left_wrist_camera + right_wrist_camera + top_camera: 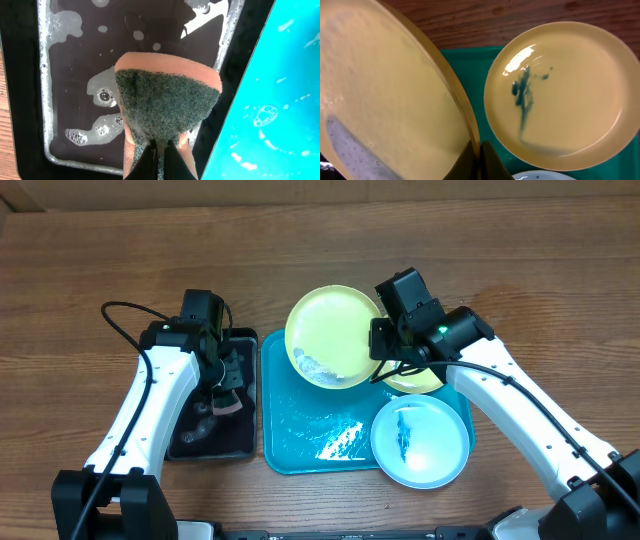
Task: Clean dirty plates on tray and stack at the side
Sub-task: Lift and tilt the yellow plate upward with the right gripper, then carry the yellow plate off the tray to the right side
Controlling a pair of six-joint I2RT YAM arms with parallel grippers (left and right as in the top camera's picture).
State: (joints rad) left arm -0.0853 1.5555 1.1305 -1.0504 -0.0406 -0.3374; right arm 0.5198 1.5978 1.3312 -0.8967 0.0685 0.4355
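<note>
My right gripper [479, 147] is shut on the rim of a yellow-green plate [385, 90], holding it tilted above the turquoise tray [300, 430]; white foam clings to its lower part. Overhead, that plate [333, 335] is left of the gripper [378, 355]. A second yellow-green plate [565, 90] with a dark teal smear lies on the tray, partly under the right arm. The light blue plate [420, 440], also smeared, rests at the tray's front right corner. My left gripper [161, 145] is shut on an orange and green sponge [165, 105].
A smaller black tray [75, 60] holding soapy water and bubbles lies left of the turquoise tray [280, 100], under the sponge. Suds and water streak the turquoise tray floor. Bare wooden table [90, 260] surrounds both trays.
</note>
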